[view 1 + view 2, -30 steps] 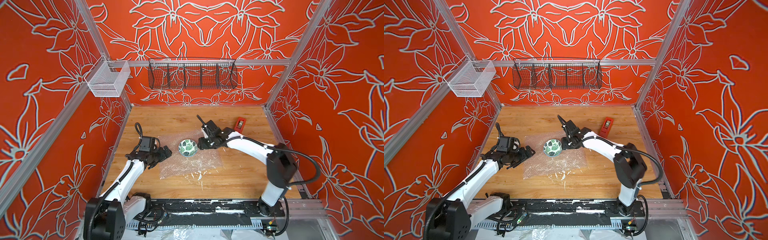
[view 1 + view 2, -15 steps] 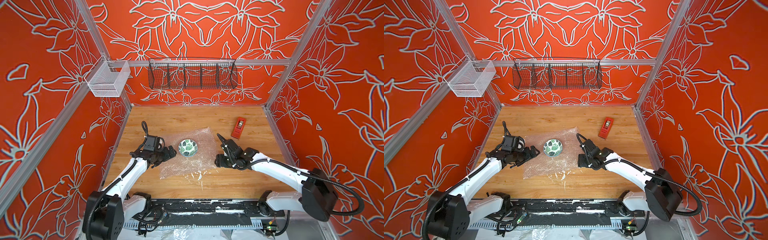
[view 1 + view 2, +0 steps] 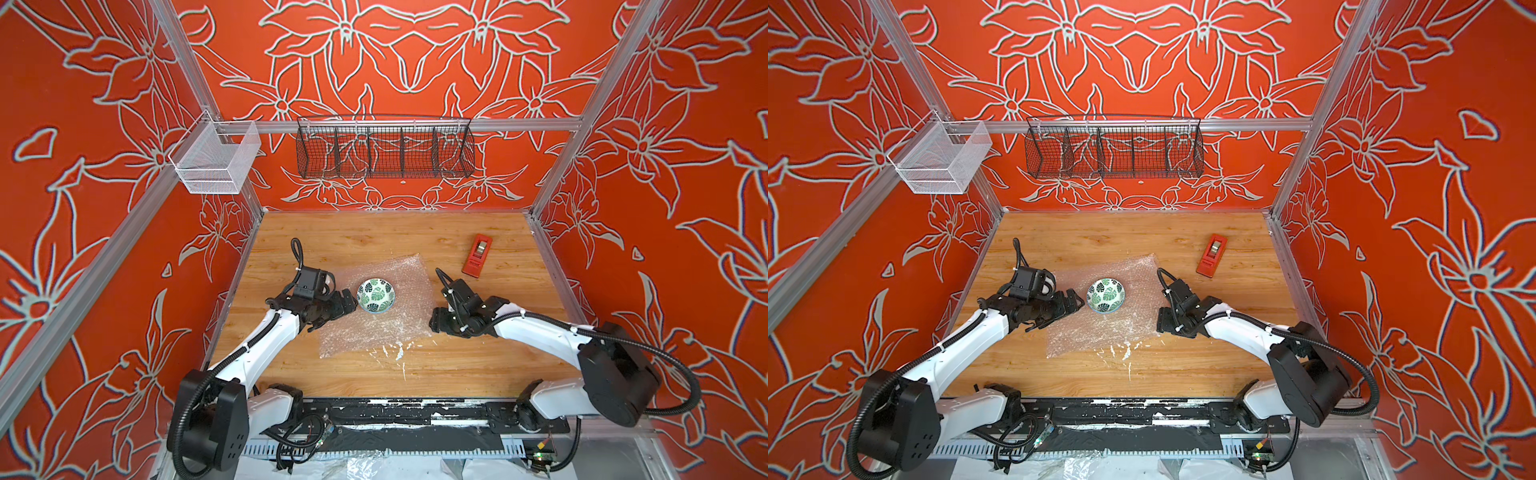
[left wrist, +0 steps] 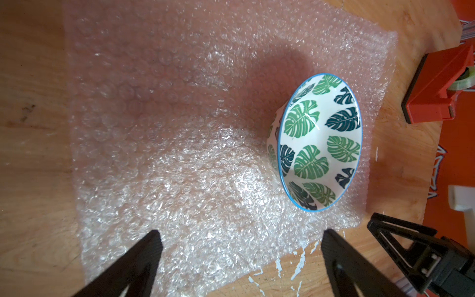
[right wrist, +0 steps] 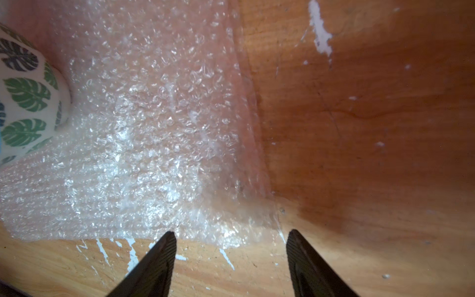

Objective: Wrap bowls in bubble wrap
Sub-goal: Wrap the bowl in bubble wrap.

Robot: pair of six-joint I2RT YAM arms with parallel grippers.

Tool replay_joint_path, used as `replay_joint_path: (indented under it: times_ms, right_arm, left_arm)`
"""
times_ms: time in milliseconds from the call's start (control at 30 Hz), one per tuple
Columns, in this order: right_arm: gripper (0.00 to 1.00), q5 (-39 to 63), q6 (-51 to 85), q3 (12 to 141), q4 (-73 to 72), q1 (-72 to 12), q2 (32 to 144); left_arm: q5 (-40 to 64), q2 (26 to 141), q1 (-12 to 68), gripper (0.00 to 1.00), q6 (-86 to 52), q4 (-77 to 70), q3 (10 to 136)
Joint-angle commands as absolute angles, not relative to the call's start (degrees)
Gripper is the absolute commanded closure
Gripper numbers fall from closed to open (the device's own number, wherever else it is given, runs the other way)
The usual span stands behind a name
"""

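Note:
The bowl (image 3: pixel 376 295) (image 3: pixel 1105 295), white with green leaf prints and a blue rim, stands upright on the bubble wrap (image 3: pixel 374 332) (image 3: pixel 1100 332), which lies spread flat on the wooden table. My left gripper (image 3: pixel 347 303) (image 3: pixel 1073 301) is open just left of the bowl, low over the sheet's left part. In the left wrist view the bowl (image 4: pixel 318 144) sits beyond the open left gripper (image 4: pixel 240 236), on the wrap (image 4: pixel 180 128). My right gripper (image 3: pixel 436 322) (image 3: pixel 1163 322) (image 5: pixel 231 239) is open and empty at the wrap's (image 5: pixel 154 128) near right corner. The bowl (image 5: pixel 25 97) shows at that view's edge.
A red tape dispenser (image 3: pixel 477 254) (image 3: pixel 1212 255) (image 4: pixel 439 90) lies on the table beyond the right arm. A black wire basket (image 3: pixel 384 151) hangs on the back wall and a white mesh basket (image 3: pixel 214 164) at the left rail. White flecks (image 3: pixel 399 353) mark the wood near the wrap's front edge.
My right arm swung away from the bowl's far right side, back to the wrap's near right corner, and its jaws widened. The left gripper edged closer to the bowl.

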State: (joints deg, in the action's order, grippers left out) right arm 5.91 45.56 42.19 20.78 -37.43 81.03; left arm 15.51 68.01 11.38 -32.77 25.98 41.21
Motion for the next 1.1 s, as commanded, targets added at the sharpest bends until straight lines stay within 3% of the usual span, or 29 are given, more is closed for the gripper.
replay_joint_path:
  times_ms: [0,267,367,633,733,900,1067]
  right_arm:
    - [0.31,7.75,47.02,41.71,18.00,-37.18,82.90]
    - [0.39,10.28,47.41,40.59,13.64,-37.19,84.72]
    - [0.47,10.97,47.25,40.54,12.03,-37.18,85.30]
    - [0.82,13.92,45.53,43.52,6.34,-37.26,86.43]
    - [0.88,16.30,44.94,46.28,4.58,-37.27,87.56]
    - [0.95,22.59,45.21,50.89,-1.18,-38.34,91.40]
    - [0.95,25.57,45.96,57.07,-6.51,-41.04,96.68]
  left_arm:
    - [14.85,68.83,11.90,0.03,-31.93,25.40,42.60]
    - [15.11,70.38,12.60,0.03,-31.23,24.30,42.98]
    - [14.96,70.93,12.83,0.03,-31.09,23.87,43.07]
    - [14.60,72.41,13.10,0.03,-30.32,22.61,43.35]
    - [14.47,73.16,13.26,0.03,-29.75,22.24,44.09]
    - [13.82,73.74,13.38,0.03,-29.31,21.86,45.35]
    - [13.80,74.01,13.50,0.03,-28.82,20.96,45.22]
